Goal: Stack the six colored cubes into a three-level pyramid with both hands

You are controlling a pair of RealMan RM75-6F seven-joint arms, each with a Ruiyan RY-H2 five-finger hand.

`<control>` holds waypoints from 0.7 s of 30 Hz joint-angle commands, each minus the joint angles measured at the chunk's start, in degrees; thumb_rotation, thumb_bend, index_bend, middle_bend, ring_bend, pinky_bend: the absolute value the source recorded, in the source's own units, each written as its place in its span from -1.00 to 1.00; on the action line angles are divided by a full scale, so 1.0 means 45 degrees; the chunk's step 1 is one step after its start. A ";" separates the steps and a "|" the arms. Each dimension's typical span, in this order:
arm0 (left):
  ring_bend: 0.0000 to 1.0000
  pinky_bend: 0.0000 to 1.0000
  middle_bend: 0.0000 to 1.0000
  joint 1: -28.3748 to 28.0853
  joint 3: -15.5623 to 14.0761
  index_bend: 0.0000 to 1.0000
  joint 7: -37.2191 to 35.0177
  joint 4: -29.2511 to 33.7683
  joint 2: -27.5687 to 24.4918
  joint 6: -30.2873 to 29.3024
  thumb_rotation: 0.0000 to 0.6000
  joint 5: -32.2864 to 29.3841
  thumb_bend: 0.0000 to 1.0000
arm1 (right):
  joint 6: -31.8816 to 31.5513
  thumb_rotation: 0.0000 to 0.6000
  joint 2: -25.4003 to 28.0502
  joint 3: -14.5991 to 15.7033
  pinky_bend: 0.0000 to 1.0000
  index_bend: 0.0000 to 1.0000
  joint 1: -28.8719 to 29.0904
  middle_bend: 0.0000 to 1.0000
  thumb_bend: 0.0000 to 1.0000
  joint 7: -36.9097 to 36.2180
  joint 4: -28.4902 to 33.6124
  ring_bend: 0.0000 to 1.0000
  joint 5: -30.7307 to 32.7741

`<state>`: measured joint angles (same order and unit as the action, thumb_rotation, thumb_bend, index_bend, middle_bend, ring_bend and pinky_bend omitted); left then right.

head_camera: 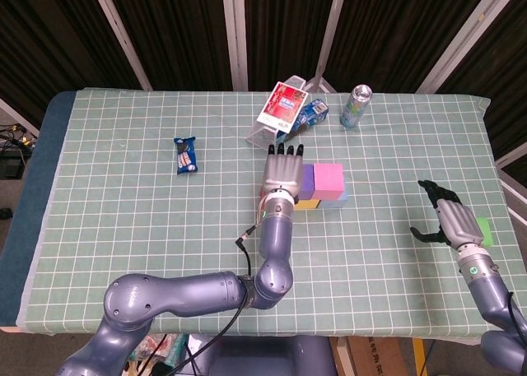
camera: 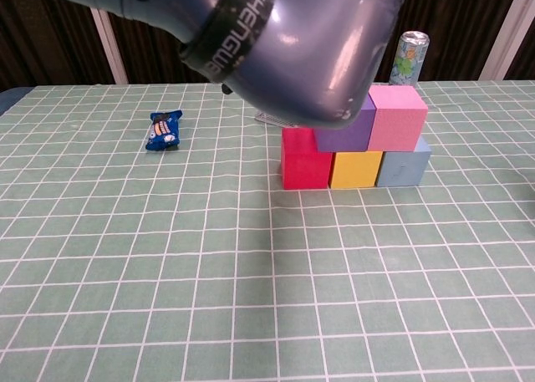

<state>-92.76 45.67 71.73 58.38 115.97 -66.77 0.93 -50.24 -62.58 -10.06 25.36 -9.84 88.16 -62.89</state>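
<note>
Red (camera: 305, 160), yellow (camera: 355, 169) and light blue (camera: 403, 166) cubes form a row on the green checked cloth. A purple cube (camera: 347, 131) and a pink cube (camera: 398, 117) sit side by side on top of that row. My left hand (head_camera: 282, 175) hovers flat with its fingers stretched out over the red cube, at the purple cube's (head_camera: 307, 178) left edge, holding nothing. In the chest view my left arm (camera: 276, 39) fills the top. My right hand (head_camera: 451, 221) is open near the right table edge, just left of a green cube (head_camera: 486, 230).
Behind the stack lie a clear box with a red-white packet (head_camera: 280, 113), a blue packet (head_camera: 311, 114) and a drink can (head_camera: 356, 106). A blue snack bar (head_camera: 186, 155) lies at the left. The table's right edge (head_camera: 510, 187) runs close to my right hand.
</note>
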 commanded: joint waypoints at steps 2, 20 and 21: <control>-1.00 -0.94 -0.82 0.1169 -0.0439 -1.00 -0.0328 0.1974 -0.0915 -0.0758 1.00 0.0147 -0.67 | -0.0044 1.00 0.0015 -0.0002 -1.00 -1.00 -0.0008 -0.90 -0.35 0.0020 0.0039 -0.90 -0.0025; -1.00 -0.94 -0.82 0.5662 -0.2305 -1.00 -0.3132 0.8706 -0.4821 -0.2373 1.00 0.1997 -0.67 | 0.0266 1.00 0.0052 0.0089 -1.00 -1.00 0.0072 -0.91 -0.35 0.0280 0.0133 -0.91 0.0355; -1.00 -0.94 -0.82 0.5827 -0.2391 -1.00 -0.3306 0.8958 -0.5020 -0.2411 1.00 0.2221 -0.67 | 0.0293 1.00 0.0040 0.0120 -1.00 -1.00 0.0082 -0.92 -0.35 0.0354 0.0148 -0.91 0.0384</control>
<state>-67.88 35.98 58.52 96.79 94.93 -77.00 9.19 -49.06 -62.35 -9.63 25.66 -8.44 88.79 -61.28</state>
